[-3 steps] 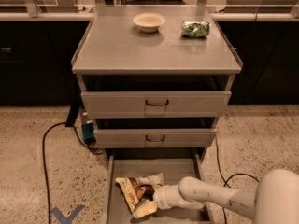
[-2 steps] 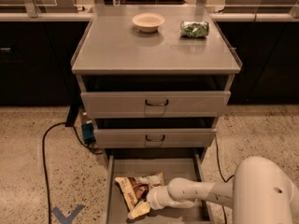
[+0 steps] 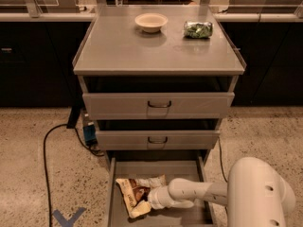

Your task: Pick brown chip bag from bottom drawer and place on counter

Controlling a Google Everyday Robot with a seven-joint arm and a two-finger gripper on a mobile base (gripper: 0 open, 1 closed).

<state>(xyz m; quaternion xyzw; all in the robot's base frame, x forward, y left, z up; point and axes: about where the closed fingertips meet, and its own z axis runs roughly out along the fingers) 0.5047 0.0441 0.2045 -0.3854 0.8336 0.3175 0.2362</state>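
Observation:
The brown chip bag [image 3: 134, 195] lies wrinkled on the floor of the pulled-out bottom drawer [image 3: 187, 170], toward its left side. My white arm reaches in from the lower right, and my gripper [image 3: 152, 199] is right at the bag's right edge, touching or overlapping it. The fingers are hidden behind the wrist and the bag. Above, the counter [image 3: 123, 51] is the grey top of the cabinet.
A pale bowl [image 3: 151, 21] and a green and silver can on its side sit at the back of the counter. Two closed drawer fronts [image 3: 158, 105] are above the open drawer. A black cable [image 3: 46, 148] runs over the speckled floor at left. Blue tape [image 3: 67, 218] marks the floor.
My arm has pushed further left into the drawer, bringing the gripper closer onto the bag's right edge. The bag lies in about the same place.

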